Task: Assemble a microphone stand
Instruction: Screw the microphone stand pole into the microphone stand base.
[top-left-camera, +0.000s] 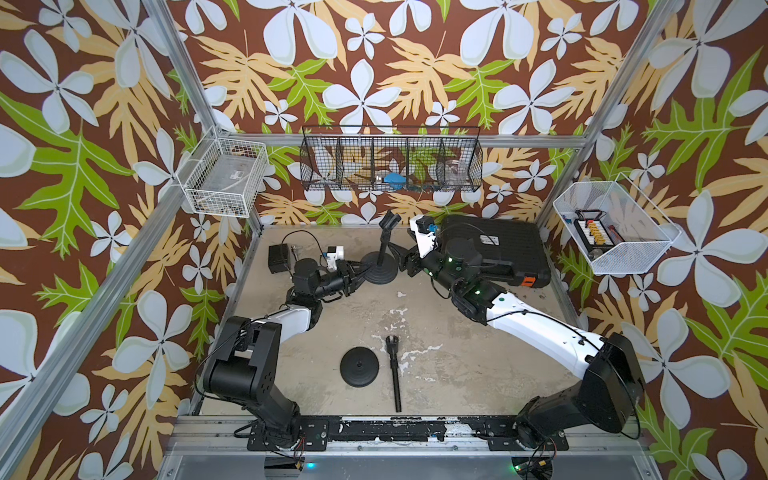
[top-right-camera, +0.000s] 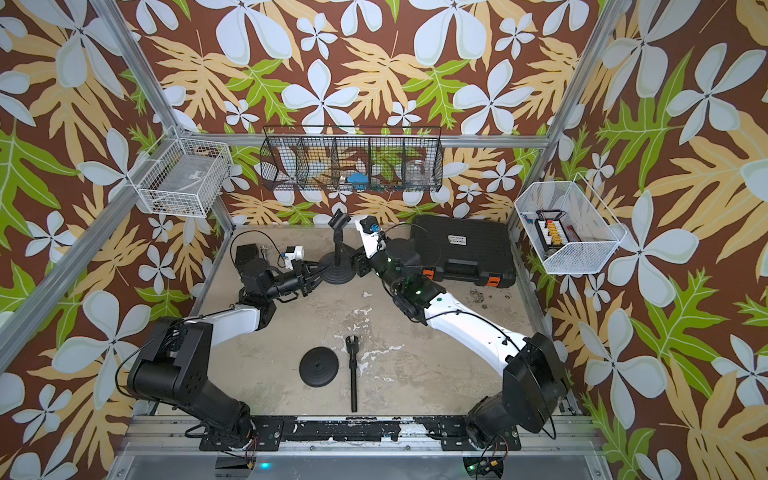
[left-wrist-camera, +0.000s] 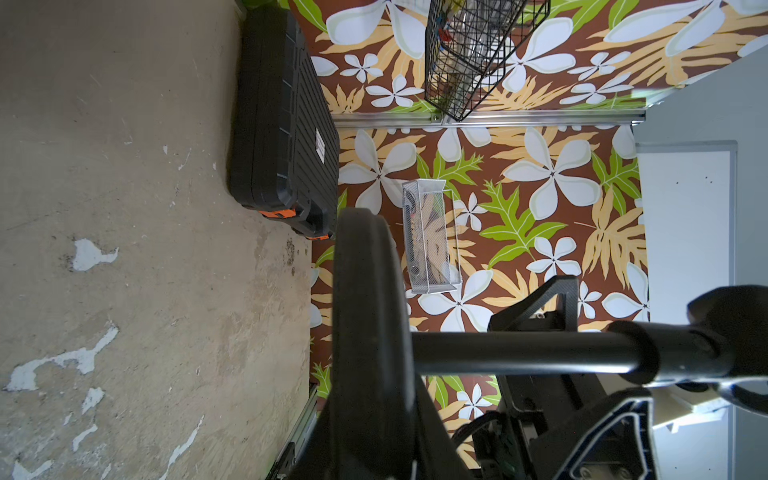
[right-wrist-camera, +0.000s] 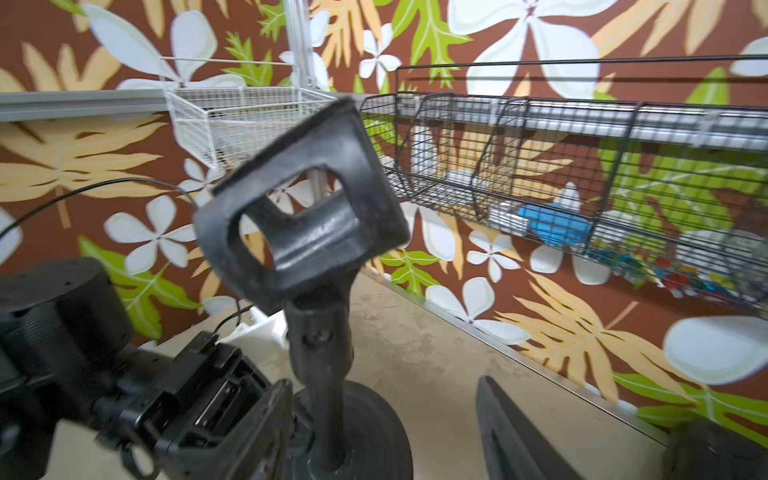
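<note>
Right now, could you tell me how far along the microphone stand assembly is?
Done: one stand is upright at the back, pole seated in its round base, clip on top. In hand: the left gripper is shut on that base's edge; the right gripper stands open either side of the pole. Left: a spare base and loose pole lie flat, apart, in front.

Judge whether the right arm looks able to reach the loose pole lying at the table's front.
Probably yes. Its fingers stand open and empty, nothing lies on the table between, and the loose base lies apart on the pole's far side.
</note>
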